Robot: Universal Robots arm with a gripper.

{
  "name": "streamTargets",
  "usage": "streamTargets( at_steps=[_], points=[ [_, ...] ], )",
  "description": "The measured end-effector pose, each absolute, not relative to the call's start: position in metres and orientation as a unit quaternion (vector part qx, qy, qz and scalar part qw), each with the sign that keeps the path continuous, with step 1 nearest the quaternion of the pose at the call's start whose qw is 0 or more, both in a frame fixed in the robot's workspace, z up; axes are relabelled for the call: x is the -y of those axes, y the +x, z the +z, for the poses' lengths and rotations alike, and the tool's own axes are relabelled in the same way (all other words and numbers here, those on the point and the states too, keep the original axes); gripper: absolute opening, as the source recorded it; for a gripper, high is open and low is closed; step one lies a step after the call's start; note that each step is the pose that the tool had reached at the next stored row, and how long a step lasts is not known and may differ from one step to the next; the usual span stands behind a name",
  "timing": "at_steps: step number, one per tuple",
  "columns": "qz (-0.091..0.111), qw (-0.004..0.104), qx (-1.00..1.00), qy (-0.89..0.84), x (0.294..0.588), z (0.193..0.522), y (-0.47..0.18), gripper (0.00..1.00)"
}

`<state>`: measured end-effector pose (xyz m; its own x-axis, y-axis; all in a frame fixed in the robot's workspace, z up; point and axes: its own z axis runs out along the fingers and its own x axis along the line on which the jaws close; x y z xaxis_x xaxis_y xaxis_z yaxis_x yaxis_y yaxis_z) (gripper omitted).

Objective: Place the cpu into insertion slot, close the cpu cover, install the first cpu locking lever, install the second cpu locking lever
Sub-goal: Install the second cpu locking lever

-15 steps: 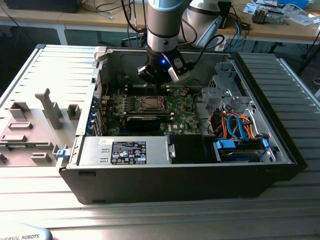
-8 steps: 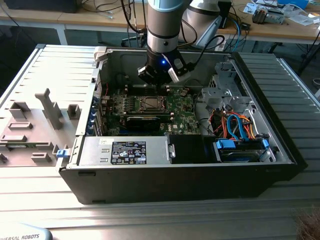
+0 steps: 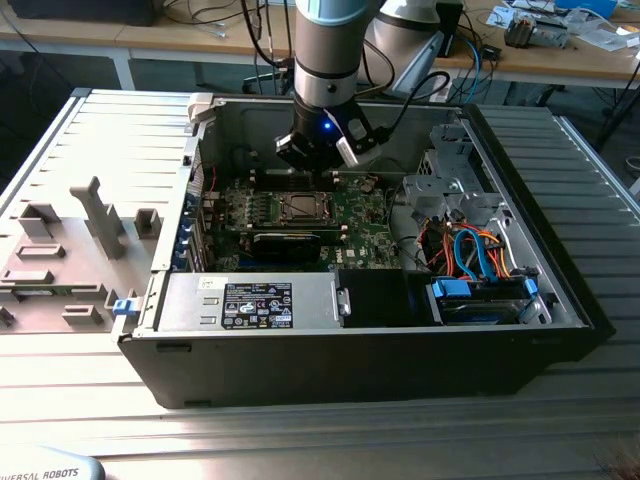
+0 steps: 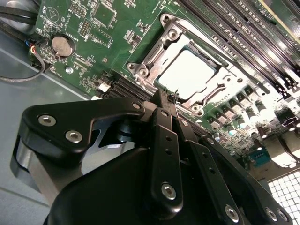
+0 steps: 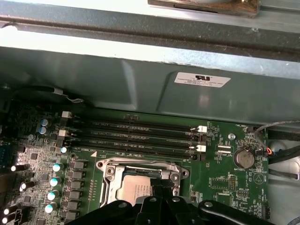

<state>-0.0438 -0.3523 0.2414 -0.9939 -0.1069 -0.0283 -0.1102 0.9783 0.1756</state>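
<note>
Exterior view: gripper (image 3: 318,165) low inside the open computer case (image 3: 560,290), just above the insertion slot (image 3: 302,208) on the green motherboard (image 3: 365,222).
Second wrist view: cpu (image 4: 186,73) lying flat in the slot, silver top up; cover (image 4: 161,40) down around it like a frame.
Fingers: pressed together to a narrow tip, pinching nothing, tip close to the slot's edge.
Handling, as judgement: chip light, stiff, smooth, probably fragile underneath; better taken by the side edges.
Cover, as judgement: thin springy metal; better pushed on the rim.
Levers: cannot tell if latched.
</note>
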Motion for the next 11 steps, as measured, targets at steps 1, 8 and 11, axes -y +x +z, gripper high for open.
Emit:
streamTargets(
  at_steps=[1,8,11],
  points=[
    [0.089,0.009,-0.995,-0.055,0.3526,0.2414,-0.0439,0.11],
    [0.089,0.009,-0.995,-0.055,0.3547,0.241,-0.0438,0.11],
    [0.089,0.009,-0.994,-0.055,0.3582,0.2403,-0.0441,0.11]
  ],
)
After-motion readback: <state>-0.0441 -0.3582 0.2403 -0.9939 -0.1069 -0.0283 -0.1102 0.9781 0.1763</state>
